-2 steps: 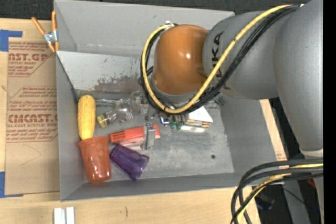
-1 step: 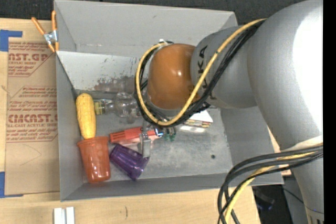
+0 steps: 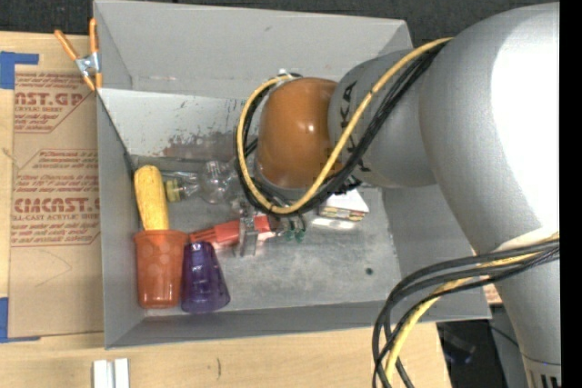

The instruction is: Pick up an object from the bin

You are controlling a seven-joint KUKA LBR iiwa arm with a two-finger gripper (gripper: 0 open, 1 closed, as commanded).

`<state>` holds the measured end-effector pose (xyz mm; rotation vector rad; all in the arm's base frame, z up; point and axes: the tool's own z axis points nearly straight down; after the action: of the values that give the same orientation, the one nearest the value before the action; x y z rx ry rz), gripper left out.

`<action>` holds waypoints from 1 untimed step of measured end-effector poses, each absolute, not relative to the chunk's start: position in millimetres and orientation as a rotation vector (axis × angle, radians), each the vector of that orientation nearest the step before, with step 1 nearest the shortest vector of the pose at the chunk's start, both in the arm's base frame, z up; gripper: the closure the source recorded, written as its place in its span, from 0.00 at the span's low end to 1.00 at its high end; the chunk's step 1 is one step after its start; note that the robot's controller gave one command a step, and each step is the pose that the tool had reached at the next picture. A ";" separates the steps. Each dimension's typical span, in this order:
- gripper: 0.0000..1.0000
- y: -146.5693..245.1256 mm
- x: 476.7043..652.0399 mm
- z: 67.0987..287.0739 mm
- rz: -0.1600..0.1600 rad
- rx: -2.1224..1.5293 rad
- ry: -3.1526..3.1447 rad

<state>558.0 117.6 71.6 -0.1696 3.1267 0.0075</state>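
Fingers first: the gripper (image 3: 251,237) reaches down beneath the arm's orange cover (image 3: 296,136), and I cannot tell whether the fingers are spread or closed, because the cover and the cable loops hide most of them. Only a bit of grey metal shows at the tip.

That tip lies at a small red piece (image 3: 225,234) on the bin floor, near the middle and a little toward the lower left. Whether the piece is between the fingers or only beside them cannot be made out.

By my reading the step in hand is the descent or the grasp itself, with nothing lifted yet. The next move calls for a firm closing on the red piece and a straight lift.

A small green bit (image 3: 296,234) lies just to the right of the tip, and a white packet (image 3: 344,213) is half under the arm beyond it. A clear plastic thing (image 3: 205,182) lies near, above and to the left. Against the left wall lie a yellow corn cob (image 3: 151,198), an orange cup (image 3: 158,270) and a purple cup (image 3: 203,278), the two cups touching. The purple cup is the nearest of the three and could be nudged on the way up. The grey bin (image 3: 273,41) is otherwise sparse.
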 end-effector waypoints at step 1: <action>1.00 117.6 558.0 71.6 0.008 -0.170 3.127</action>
<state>558.0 117.6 71.6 -0.1697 3.1267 0.0077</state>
